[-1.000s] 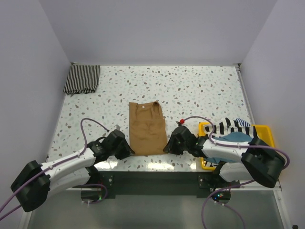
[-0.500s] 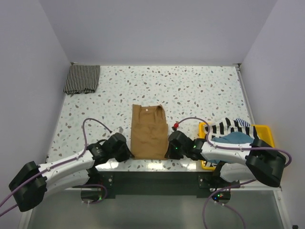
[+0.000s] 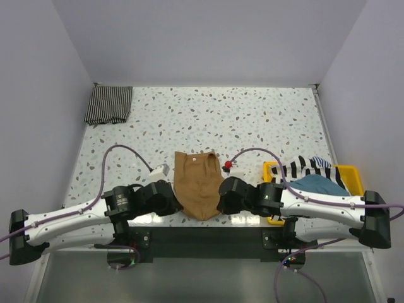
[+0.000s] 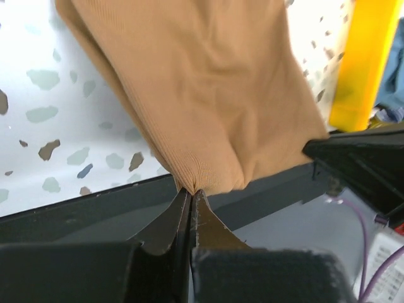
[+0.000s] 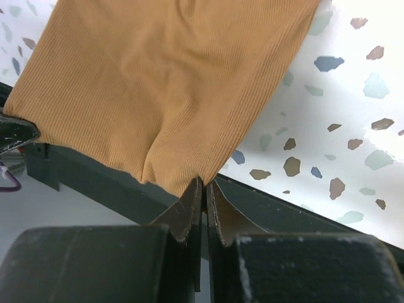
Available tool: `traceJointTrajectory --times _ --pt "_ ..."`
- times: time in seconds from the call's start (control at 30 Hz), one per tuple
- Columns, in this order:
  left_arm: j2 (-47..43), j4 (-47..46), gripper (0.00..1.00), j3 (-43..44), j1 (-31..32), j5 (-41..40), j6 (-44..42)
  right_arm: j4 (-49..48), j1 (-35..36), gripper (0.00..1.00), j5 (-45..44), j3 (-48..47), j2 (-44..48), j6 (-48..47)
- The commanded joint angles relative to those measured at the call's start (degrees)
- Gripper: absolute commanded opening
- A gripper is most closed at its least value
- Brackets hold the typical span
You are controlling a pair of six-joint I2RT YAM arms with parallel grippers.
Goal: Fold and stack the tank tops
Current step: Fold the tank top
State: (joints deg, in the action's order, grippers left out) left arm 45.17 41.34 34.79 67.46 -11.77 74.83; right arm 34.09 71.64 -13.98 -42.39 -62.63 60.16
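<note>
The plain tan-brown tank top point(image 3: 199, 183) lies at the table's near middle, and its near hem is held up off the table. My left gripper point(image 3: 178, 205) is shut on the hem's left corner, which puckers between the closed fingertips in the left wrist view point(image 4: 191, 192). My right gripper point(image 3: 221, 201) is shut on the right corner, where ribbed cloth point(image 5: 164, 82) fans out from the pinch point(image 5: 205, 183). A thin-striped tank top point(image 3: 108, 105) lies folded at the far left corner.
A yellow bin point(image 3: 353, 172) at the right front holds a broad-striped top point(image 3: 306, 167) and a teal one point(image 3: 315, 183). The bin's wall point(image 4: 366, 63) shows at the right of the left wrist view. The dark mounting rail point(image 3: 208, 237) runs below the table's front edge.
Both grippers closed on the tan top's near corners. They have drawn the cloth toward the front edge, and the hem now bunches, held up off the table.
</note>
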Motion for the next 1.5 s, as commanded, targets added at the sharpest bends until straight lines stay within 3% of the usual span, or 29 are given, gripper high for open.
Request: traceJointTrajectory --times 0.0,0.17,0.23,0.53,0.73,0.87,0.97,1.0,1.1,1.2,1.33,1.37,1.4,1.47 --pt "1.4 4.6 0.0 6.9 0.1 -8.1 1.3 6.5 0.2 0.03 -4.7 -6.2 -1.4 -1.0" --pt "2.8 3.2 0.0 11.7 -3.8 -11.6 -3.6 8.5 -1.6 0.02 -7.9 -11.4 -3.7 -3.2" --pt "2.9 1.4 0.0 13.1 -9.8 -9.4 -8.6 7.8 -3.1 0.02 -7.6 -12.3 -4.2 -4.4" --pt "10.9 -11.0 0.0 17.6 -25.0 -3.1 -21.6 1.7 -19.0 0.01 0.2 -17.8 -11.0 -14.4" --pt "23.2 -26.0 0.0 19.9 -36.2 5.0 -26.3 -2.4 -32.8 0.01 9.3 -26.3 -23.4 -21.3" --pt "37.0 -36.3 0.0 26.2 -42.0 8.1 -28.6 -3.5 -39.3 0.04 13.1 -36.4 -34.3 -24.8" --pt "46.9 -43.8 0.14 30.0 -45.6 10.1 -29.8 -3.3 -42.4 0.2 13.2 -42.9 -43.9 -25.6" --pt "49.4 -44.6 0.25 31.3 -46.4 11.5 -29.8 -3.9 -43.2 0.34 13.3 -44.0 -45.7 -25.8" --pt "55.5 -46.9 0.52 35.3 -49.2 14.6 -29.9 -3.3 -45.2 0.61 11.6 -49.2 -51.2 -28.2" --pt "55.1 -46.4 0.57 36.3 -51.1 13.8 -29.7 -1.3 -45.3 0.7 5.3 -52.1 -51.5 -30.4" --pt "49.5 -42.3 0.54 34.0 -50.7 10.4 -28.6 -2.5 -43.1 0.64 1.7 -47.8 -45.8 -31.4" --pt "47.1 -38.5 0.49 32.1 -50.1 9.5 -27.5 -2.5 -42.0 0.61 -0.9 -45.4 -43.6 -31.4" --pt "45.7 -38.3 0.47 30.4 -49.6 9.6 -25.9 -2.5 -39.7 0.51 -2.0 -44.3 -42.4 -31.6" --pt "42.0 -39.6 0.43 25.0 -47.7 9.6 -24.6 -3.4 -36.9 0.43 -3.4 -40.4 -40.5 -31.0"
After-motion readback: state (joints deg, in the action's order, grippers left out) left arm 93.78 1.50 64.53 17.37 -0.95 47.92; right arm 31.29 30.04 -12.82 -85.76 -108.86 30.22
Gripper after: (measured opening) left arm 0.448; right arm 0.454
